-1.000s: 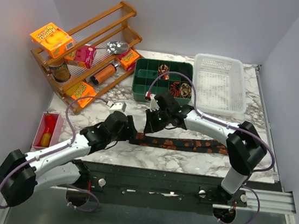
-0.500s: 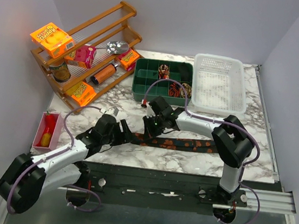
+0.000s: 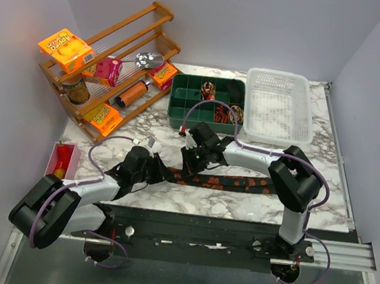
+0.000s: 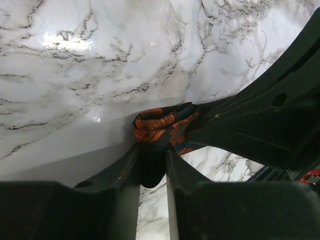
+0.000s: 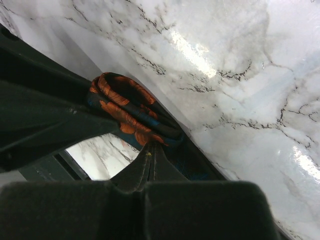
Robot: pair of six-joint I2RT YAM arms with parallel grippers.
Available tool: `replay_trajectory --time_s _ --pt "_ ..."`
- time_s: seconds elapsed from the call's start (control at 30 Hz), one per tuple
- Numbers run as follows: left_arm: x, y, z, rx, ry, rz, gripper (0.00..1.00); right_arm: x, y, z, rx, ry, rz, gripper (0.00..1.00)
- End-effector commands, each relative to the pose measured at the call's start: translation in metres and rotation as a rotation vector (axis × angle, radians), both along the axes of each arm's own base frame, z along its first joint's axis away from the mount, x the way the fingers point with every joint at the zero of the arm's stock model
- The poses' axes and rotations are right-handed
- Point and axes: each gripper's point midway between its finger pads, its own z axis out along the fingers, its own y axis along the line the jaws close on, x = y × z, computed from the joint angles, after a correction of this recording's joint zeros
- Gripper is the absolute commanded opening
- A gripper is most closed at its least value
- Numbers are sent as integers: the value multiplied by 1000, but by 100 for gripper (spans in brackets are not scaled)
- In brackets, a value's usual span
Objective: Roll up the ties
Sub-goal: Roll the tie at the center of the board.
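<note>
Tie (image 3: 240, 183) along the table's (image 3: 166, 139) six-o'clock edge, its nine-o'clock end a loose starter coil pinched by left gripper (image 4: 152, 156) and pressed by tightly clenched right gripper (image 5: 150, 152); either slipping would likely unwind it.

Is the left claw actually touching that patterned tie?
Touching. The left wrist view shows the tie wedged between the fingers of the left claw, its fabric pressed against both.

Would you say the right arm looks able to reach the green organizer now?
Probably yes: the green organizer lies just beyond the right end effector, nothing between, though it presses on the tie.
</note>
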Motion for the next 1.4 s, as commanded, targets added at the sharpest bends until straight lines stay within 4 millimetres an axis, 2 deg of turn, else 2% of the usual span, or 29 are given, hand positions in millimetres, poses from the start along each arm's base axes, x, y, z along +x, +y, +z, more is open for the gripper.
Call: replay_trajectory --time_s 0.0,0.03,0.13,0.17,0.43,0.73,0.87,1.1,1.37 --pt "9 -7 14 -48 -64 -10 24 3 -6 -16 -51 -11 -7 1" --pt "11 -6 15 -40 -72 -4 15 3 -5 -15 -48 -12 -7 1" --pt "13 -2 18 3 -76 -10 1 4 -3 -10 -38 -17 -3 1" --pt "11 -1 17 25 -57 -14 0 4 -3 -8 -34 -18 -3 1" --pt "7 14 19 178 -14 -50 0 13 10 11 5 -40 8 1" --pt "10 28 33 318 14 -66 0 17 21 8 15 -23 13 1" --pt "13 29 40 352 22 -87 0 19 24 8 20 -18 12 1" --pt "15 26 41 402 40 -118 0 16 30 6 31 7 18 1" --pt "19 10 48 453 12 -157 0 5 41 6 47 24 40 1"
